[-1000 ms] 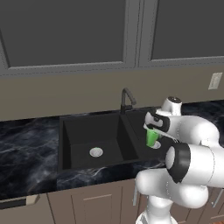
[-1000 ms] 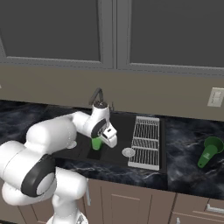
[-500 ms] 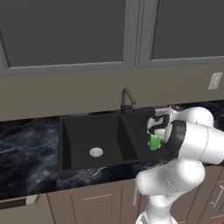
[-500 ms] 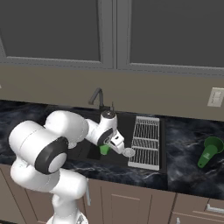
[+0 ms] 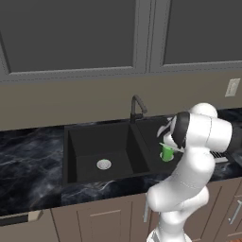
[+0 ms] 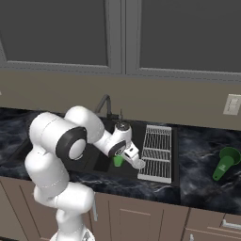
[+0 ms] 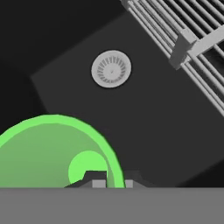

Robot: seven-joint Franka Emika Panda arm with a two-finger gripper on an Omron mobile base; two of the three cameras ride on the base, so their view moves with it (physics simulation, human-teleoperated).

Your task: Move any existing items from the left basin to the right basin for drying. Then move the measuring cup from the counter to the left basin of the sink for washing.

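My gripper (image 7: 110,180) is shut on the rim of the light-green tumbler (image 7: 52,148), one fingertip inside the cup and one outside. The tumbler (image 5: 166,153) hangs upright above the narrower right basin (image 5: 150,134) of the black sink, just past the divider, and also shows as the tumbler (image 6: 118,160) under the hand. Below it lie the right basin's floor (image 7: 144,113) and its silver drain (image 7: 111,69). The wider left basin (image 5: 90,146) holds nothing but its drain (image 5: 104,164). The darker green measuring cup (image 6: 225,162) lies on the black marble counter (image 6: 197,174) at the far right.
A white wire rack (image 6: 157,150) spans the right side of the right basin, close beside the tumbler; it appears as the rack (image 7: 188,43) in the hand view. The dark gooseneck faucet (image 5: 136,107) rises behind the divider. Cabinets hang above; a wall outlet (image 6: 232,104) sits at right.
The arm has carried the tumbler slightly rightward over the right basin, and lowered it. The grip has stayed shut on the cup.
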